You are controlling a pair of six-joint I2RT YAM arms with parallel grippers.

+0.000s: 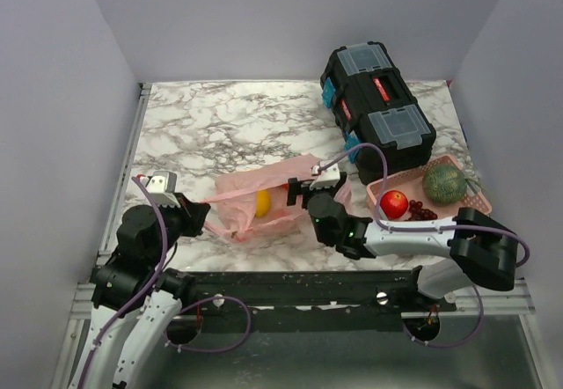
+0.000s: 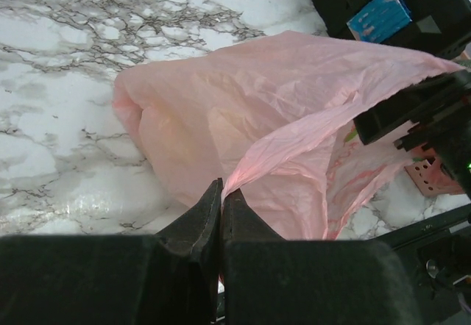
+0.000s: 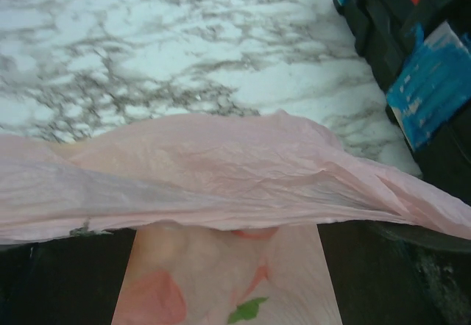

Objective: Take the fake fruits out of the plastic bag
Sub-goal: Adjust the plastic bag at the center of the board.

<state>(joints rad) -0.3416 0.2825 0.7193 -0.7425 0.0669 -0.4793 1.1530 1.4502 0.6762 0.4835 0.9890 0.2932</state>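
The pink plastic bag [image 1: 268,194] lies crumpled mid-table, its mouth towards the near edge. A round yellow fake fruit [image 1: 262,202] shows inside it. My left gripper [image 1: 205,216] is at the bag's left end, shut on a twisted strip of the bag's edge [image 2: 221,193]. At the bag's right side, my right gripper [image 1: 299,195] is open. In the right wrist view its fingers [image 3: 59,281] stand wide apart with bag film [image 3: 221,178] draped between them. A reddish shape [image 3: 147,299] and a green leaf [image 3: 246,310] show through the film.
A black toolbox [image 1: 376,99] stands at the back right. Beside it, a pink basket [image 1: 479,200] holds a red apple [image 1: 394,203], dark grapes [image 1: 422,213] and a green melon [image 1: 443,182]. The basket lies close to my right arm.
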